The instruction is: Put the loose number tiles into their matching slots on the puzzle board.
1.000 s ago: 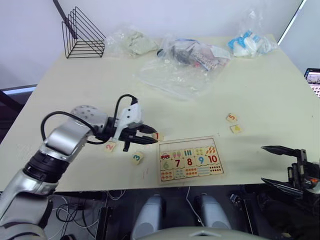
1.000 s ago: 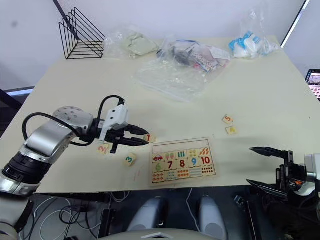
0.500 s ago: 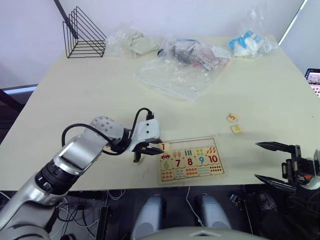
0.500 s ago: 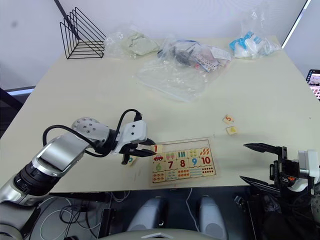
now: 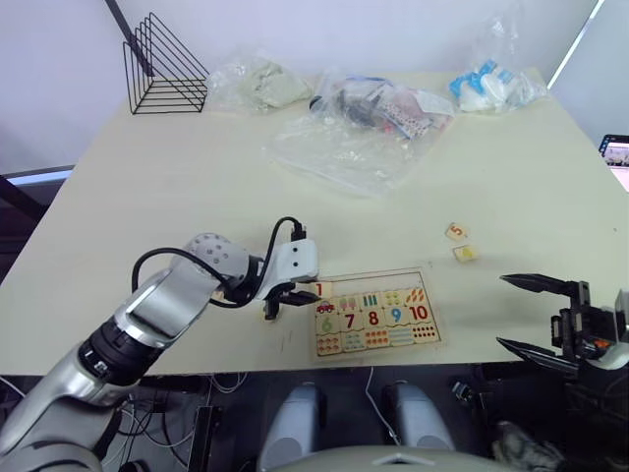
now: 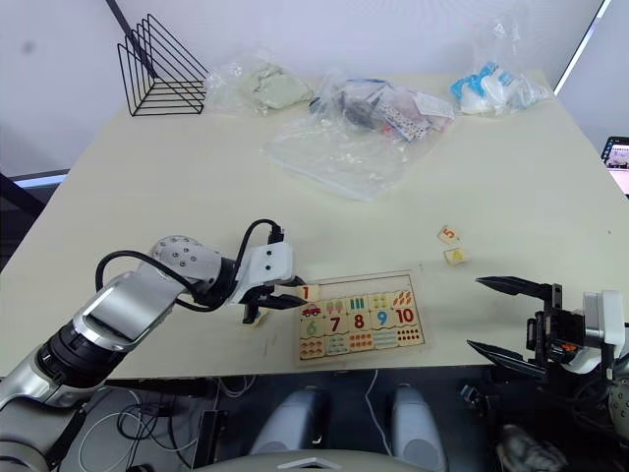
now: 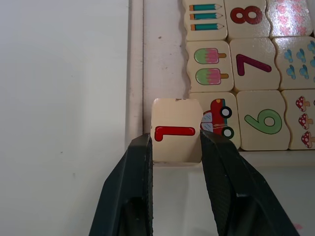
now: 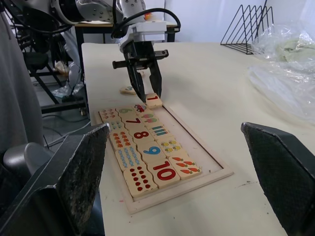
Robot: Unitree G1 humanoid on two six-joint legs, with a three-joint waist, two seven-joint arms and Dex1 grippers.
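— Tile 1 [image 7: 176, 136], where is it?

— In my left claw [image 7: 175, 147], pinched between both fingers [image 7: 132, 162] over the board's [image 5: 429, 280] far-left corner. It overlaps the car tile [image 7: 216, 114] and tilts a little; I can't tell whether its far edge touches the slot row [image 7: 165, 59] yet.

— So which step is this?

— Seating the first tile, I'd judge. The plain row beside the picture tiles looks empty (all five recesses, as far as I can see).

— And the next move?

— Shift the tile off the car tile and square it to the end recess, against the rim [image 7: 135, 69]. Then lower it flat and let go. If it goes in skewed, it may ride up on the picture tile.

— The other tiles?

— Tile 5 [image 5: 455, 232] and a yellow one [image 5: 465, 253] lie on the table [image 5: 197, 177] beyond the board's right end. Another peeks out under my left claw.

— Your right claw?

— Right claw [image 6: 503, 317] is spread wide, holding nothing, above the table's right side.
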